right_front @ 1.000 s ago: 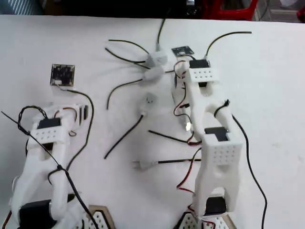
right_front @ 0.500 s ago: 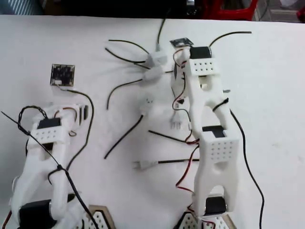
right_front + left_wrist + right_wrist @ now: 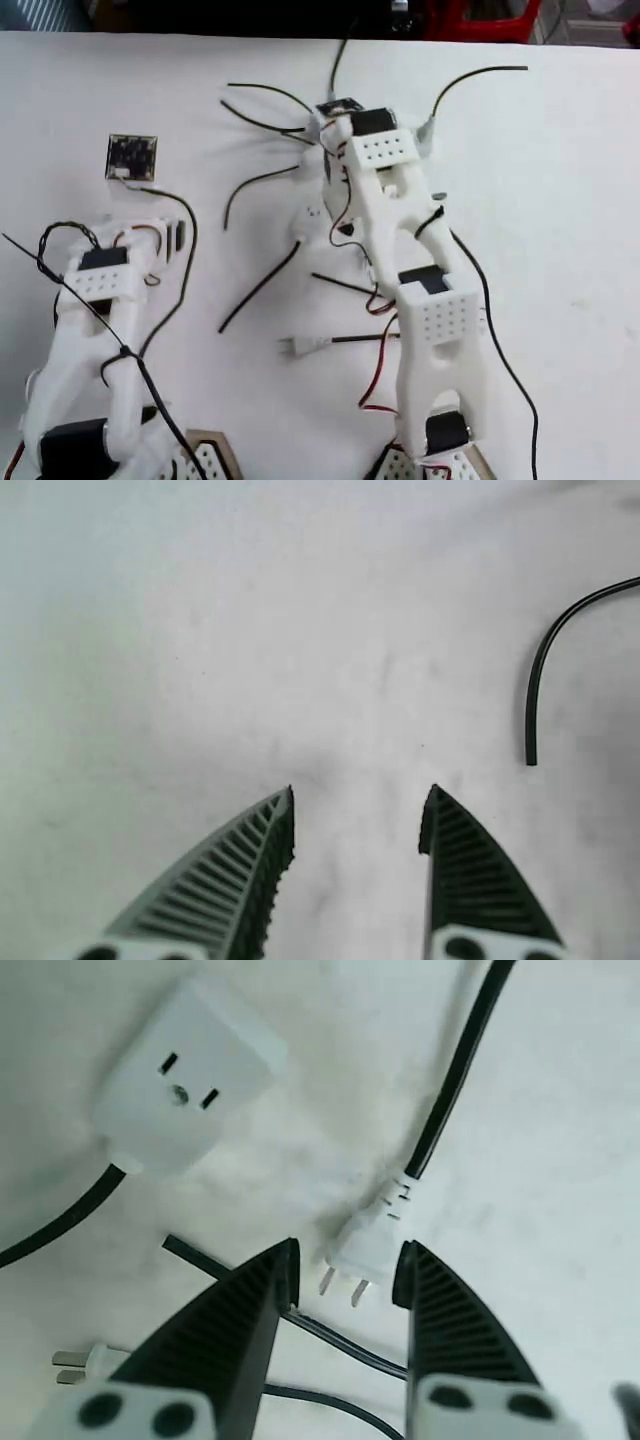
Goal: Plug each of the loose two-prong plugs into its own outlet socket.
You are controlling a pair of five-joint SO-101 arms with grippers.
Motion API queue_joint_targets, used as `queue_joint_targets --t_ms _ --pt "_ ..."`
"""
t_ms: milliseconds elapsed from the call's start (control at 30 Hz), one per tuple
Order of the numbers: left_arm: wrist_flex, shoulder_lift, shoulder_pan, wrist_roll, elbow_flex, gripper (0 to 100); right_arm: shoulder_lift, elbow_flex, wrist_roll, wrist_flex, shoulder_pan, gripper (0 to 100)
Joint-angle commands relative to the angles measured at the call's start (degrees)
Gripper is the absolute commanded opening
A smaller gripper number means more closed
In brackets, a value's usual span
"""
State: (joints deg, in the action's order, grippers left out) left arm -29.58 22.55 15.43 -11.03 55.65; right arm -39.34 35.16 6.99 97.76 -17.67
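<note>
Two arms at the table (image 3: pixel 560 200); notes per view.

**High view:** Right arm (image 3: pixel 400 200) is stretched far out over mid-table, wrist above the cluster of cords + sockets on the far side. Left arm (image 3: pixel 95 290) is folded back by its base, well apart from the work. A loose plug (image 3: pixel 293 346) lies flat just beside the right forearm, prongs pointing away from it, cord running under the arm. A white socket (image 3: pixel 315 212) sits between that plug and the wrist.

**Left wrist view:** Left pincer (image 3: pixel 360 795) is approx half open w/ nothing in it, bare table below. A black cord end (image 3: pixel 533 710) lies off to one side, not touching.

**Right wrist view:** Right pincer (image 3: pixel 345 1255) is open a bit wider than a plug body, holding nothing. A white plug (image 3: pixel 368 1243) lies flat, seen in the gap at the tips, prongs pointing back toward the pincer and cord leading away. Can't tell the height above it. A socket block (image 3: pixel 185 1070) is near, slots facing the camera. Another plug (image 3: pixel 85 1360) lies beside one finger.

**Handling (est.):**
- The plug is prob. light, hard, smooth plastic.
- You'd do best to take it across the body's flat sides, behind the prongs, never on the prongs or cord.
- The cord looks springy and may twist the plug in your grip.
- The socket block looks light + loose, so expect it to slide when you push in.
</note>
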Motion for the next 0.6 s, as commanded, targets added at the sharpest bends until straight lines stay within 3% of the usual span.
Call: queue_joint_targets --t_ms 0,433,567 --pt "1.32 2.33 -0.04 0.35 -0.26 21 -0.04 -2.20 -0.62 0.48 -0.22 15.6" --pt "1.32 2.33 -0.04 0.35 -0.26 21 -7.43 -3.16 -0.18 0.40 5.14 15.4" --pt "1.32 2.33 -0.04 0.35 -0.26 21 -7.43 -3.16 -0.18 0.31 5.05 7.4"
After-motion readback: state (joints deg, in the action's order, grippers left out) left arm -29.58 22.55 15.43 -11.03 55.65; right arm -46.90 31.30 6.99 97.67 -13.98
